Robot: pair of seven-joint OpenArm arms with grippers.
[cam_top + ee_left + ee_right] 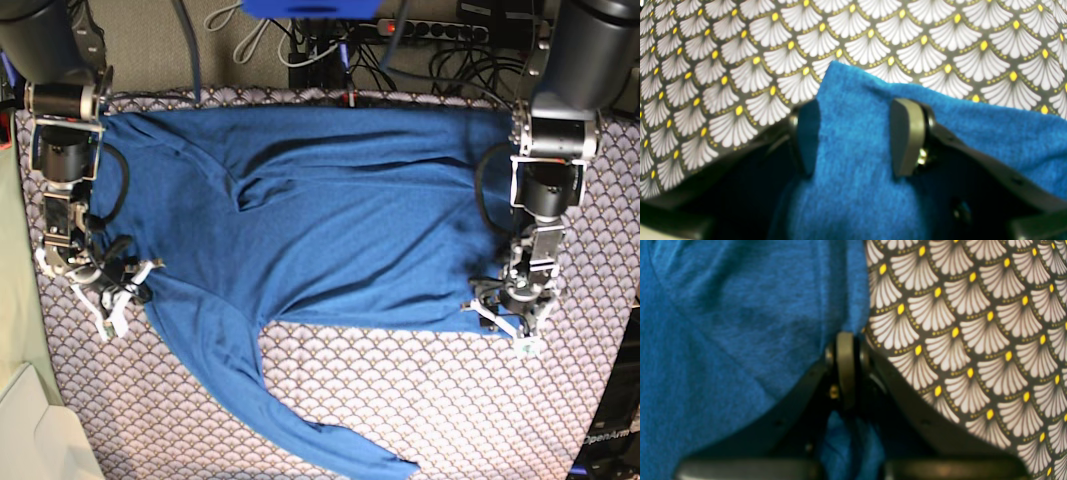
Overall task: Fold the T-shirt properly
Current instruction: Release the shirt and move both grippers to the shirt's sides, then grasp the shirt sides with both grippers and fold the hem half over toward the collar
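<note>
The blue T-shirt (330,210) lies spread on the scallop-patterned tablecloth (420,400), with one long sleeve (270,400) trailing toward the front. In the base view my right gripper (112,288) sits at the shirt's left edge. Its wrist view shows that gripper (845,340) shut, pads pressed together on the T-shirt (723,340) edge, with blue cloth bunched behind them. My left gripper (515,322) is at the shirt's lower right corner. In the left wrist view the left gripper (857,110) stands open, fingers apart, astride a corner of the T-shirt (853,173).
Cables and a power strip (450,30) run along the back, behind the table. A pale box-like object (35,430) sits off the table's left front. Bare tablecloth (740,66) surrounds the shirt at the front and the sides.
</note>
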